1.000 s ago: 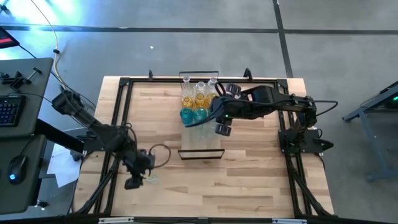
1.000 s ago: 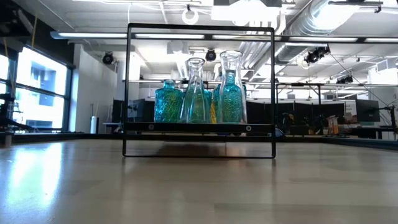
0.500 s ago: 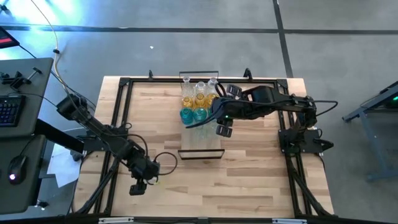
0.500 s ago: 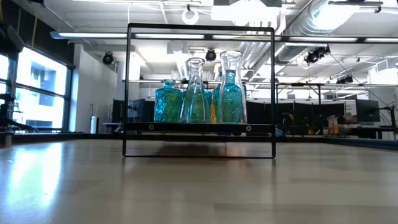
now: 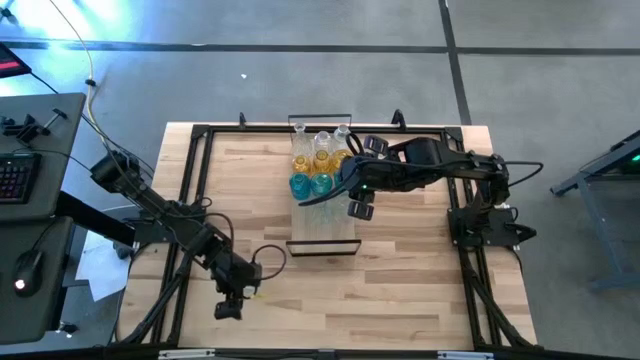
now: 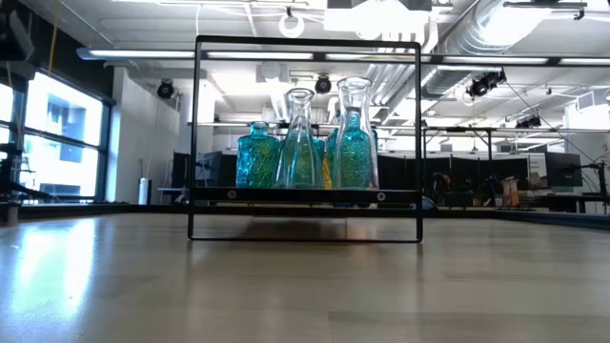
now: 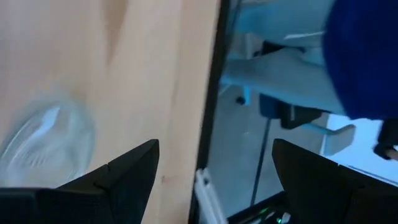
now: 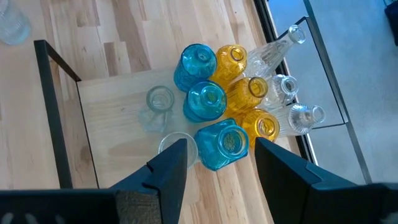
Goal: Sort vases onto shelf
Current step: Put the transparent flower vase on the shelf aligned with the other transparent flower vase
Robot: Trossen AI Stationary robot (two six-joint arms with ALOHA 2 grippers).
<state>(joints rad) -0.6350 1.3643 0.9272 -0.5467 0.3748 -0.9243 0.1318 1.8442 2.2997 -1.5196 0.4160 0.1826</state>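
My left gripper (image 5: 229, 311) hangs low near the front left of the wooden surface (image 5: 400, 290), jaws spread wide and holding nothing, a clear vase (image 7: 43, 143) lying on the wood just beside them. My right gripper (image 5: 360, 209) hovers above the shelf (image 8: 118, 124), teal vase (image 8: 224, 144) directly below; whether those half-parted jaws grip anything, I cannot tell. The vases (image 5: 318, 160), teal, amber and clear, stand clustered at the shelf's far end, well apart from my left arm.
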